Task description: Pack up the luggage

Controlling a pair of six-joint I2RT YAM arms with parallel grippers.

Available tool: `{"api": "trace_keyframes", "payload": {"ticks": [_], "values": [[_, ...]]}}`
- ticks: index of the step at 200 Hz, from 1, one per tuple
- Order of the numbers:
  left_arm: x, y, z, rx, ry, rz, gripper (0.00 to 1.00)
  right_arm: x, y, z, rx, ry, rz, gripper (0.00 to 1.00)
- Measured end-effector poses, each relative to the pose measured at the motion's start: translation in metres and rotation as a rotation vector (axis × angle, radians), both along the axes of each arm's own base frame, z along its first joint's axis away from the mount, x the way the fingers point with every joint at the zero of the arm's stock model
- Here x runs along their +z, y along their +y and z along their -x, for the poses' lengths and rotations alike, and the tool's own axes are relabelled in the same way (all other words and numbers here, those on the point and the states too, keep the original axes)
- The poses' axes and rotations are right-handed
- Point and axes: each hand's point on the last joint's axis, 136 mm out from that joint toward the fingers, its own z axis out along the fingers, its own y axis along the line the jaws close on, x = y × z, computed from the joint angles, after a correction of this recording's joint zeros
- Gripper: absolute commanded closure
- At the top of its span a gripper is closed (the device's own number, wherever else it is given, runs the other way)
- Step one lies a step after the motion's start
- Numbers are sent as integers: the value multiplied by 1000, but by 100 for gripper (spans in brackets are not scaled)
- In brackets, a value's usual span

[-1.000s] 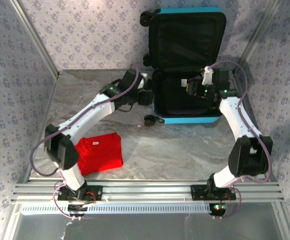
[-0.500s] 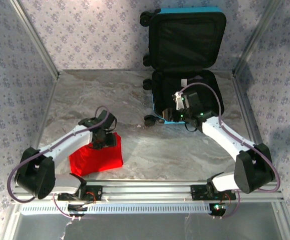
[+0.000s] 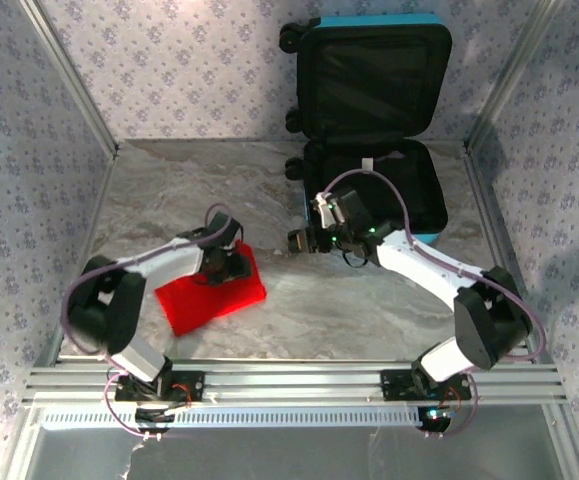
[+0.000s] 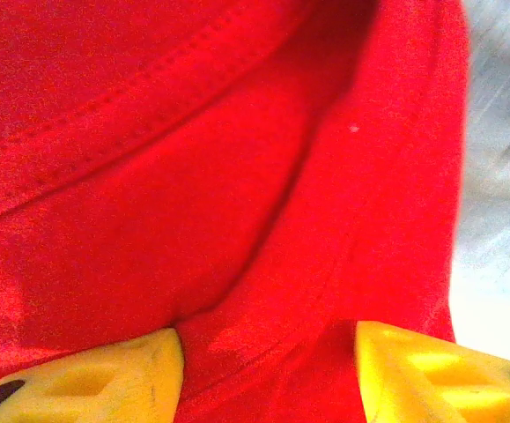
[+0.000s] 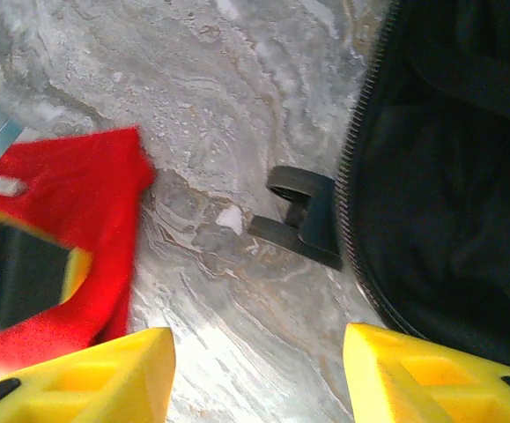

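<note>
- The small turquoise hard-shell suitcase (image 3: 409,190) lies open at the far right corner of the grey marbled table (image 3: 169,190). Its black-lined lid stands upright at the far edge.
- A folded red cloth (image 3: 204,300) lies on the left half of the table, toward the near edge.
- The left arm's fingers (image 4: 105,374) are spread, with the red cloth (image 4: 193,176) between them.
- The right arm's fingers (image 5: 87,370) are spread above bare table, just beside the suitcase's black wheel (image 5: 303,216) at its near left corner.
</note>
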Motion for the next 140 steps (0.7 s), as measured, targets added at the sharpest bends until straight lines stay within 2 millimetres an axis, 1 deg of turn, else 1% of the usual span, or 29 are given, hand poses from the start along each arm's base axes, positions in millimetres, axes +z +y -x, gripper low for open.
{"api": "trace_keyframes", "payload": {"ticks": [15,29,42,60,73,92,120,140], "values": [[5,-14,-38,-12,-56,29,48,-1,13,-4,16,1,4,46],[9,-25,-67,-29,-95,43,48,-3,24,-7,31,3,6,46],[16,-30,-83,-47,-127,49,48,-4,33,-9,43,5,9,45],[25,-29,-93,-63,-157,48,48,-2,43,-16,52,-2,9,45],[28,-27,-93,-71,-162,44,46,1,48,-22,57,-11,11,46],[35,-21,-83,-79,-164,39,42,5,57,-34,70,-26,21,45],[62,-4,-59,-69,-204,26,41,2,68,-51,98,-35,48,45],[80,12,-50,-31,-241,19,39,-4,76,-60,121,-30,66,45]]}}
